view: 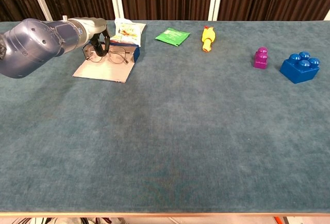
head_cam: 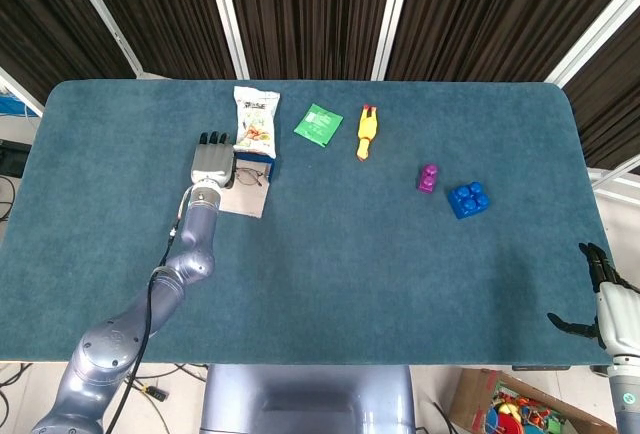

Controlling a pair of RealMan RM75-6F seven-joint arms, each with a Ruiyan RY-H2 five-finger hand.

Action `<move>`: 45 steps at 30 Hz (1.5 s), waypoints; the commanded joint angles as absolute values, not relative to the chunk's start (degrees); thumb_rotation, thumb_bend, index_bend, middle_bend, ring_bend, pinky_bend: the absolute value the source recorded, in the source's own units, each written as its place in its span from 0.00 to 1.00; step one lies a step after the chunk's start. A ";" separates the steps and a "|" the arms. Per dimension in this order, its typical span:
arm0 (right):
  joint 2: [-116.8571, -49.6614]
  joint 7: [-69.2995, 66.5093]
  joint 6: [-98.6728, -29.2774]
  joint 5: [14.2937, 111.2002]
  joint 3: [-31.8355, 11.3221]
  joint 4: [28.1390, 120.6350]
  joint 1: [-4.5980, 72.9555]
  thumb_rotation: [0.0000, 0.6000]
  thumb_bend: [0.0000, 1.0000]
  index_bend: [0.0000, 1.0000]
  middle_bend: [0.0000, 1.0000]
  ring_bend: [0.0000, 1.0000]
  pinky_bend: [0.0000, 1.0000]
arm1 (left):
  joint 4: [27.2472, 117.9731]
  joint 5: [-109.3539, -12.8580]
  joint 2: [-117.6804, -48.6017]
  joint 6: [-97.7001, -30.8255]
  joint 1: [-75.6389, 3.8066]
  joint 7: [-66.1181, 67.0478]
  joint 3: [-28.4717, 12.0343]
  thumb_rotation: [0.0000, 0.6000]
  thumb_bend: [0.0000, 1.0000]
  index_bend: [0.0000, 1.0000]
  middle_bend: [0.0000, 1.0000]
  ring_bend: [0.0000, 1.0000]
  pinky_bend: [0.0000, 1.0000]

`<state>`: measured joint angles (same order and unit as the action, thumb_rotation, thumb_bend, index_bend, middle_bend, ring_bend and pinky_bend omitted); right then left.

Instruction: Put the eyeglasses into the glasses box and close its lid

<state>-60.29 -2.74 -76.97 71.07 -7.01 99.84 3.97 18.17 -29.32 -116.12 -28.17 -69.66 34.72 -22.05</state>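
Thin-framed eyeglasses (view: pixel 114 54) hang just above the open glasses box (view: pixel 105 70), a flat beige tray with a blue wall (view: pixel 136 53) at its far right. My left hand (view: pixel 98 42) grips the middle of the eyeglasses with curled fingers. From the head view, the left hand (head_cam: pixel 211 161) sits at the box's far-left corner, the eyeglasses (head_cam: pixel 248 176) beside it over the box (head_cam: pixel 246 201). My right hand (head_cam: pixel 610 304) hangs off the table's near-right edge, fingers apart, holding nothing.
A snack bag (view: pixel 128 31) lies right behind the box. A green packet (view: pixel 172 36) and a yellow toy (view: pixel 207 38) lie along the far side. On the right sit a purple block (view: pixel 261 58) and a blue brick (view: pixel 300 67).
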 commanded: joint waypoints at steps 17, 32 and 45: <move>-60.06 -2.41 -76.66 70.59 -6.96 100.15 4.04 1.00 0.14 0.00 0.06 0.19 0.26 | 23.20 -33.82 -114.47 -31.78 -68.76 36.90 -23.58 1.00 0.44 0.20 0.07 0.00 0.00; -60.21 -2.48 -76.71 70.55 -6.98 100.25 4.07 1.00 0.15 0.00 0.07 0.19 0.26 | 63.23 -47.11 -95.24 -49.73 -50.29 24.77 -16.89 1.00 0.44 0.17 0.32 0.27 0.57; -60.21 -2.42 -76.90 70.61 -6.98 100.21 4.01 1.00 0.15 0.00 0.07 0.19 0.26 | 72.18 -43.35 -90.16 -46.39 -48.30 22.83 -15.27 1.00 0.50 0.13 0.62 0.61 0.71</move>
<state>-60.21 -2.42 -76.91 70.61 -6.98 100.21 4.01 72.26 -44.15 -90.07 -46.26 -48.13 22.11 -15.61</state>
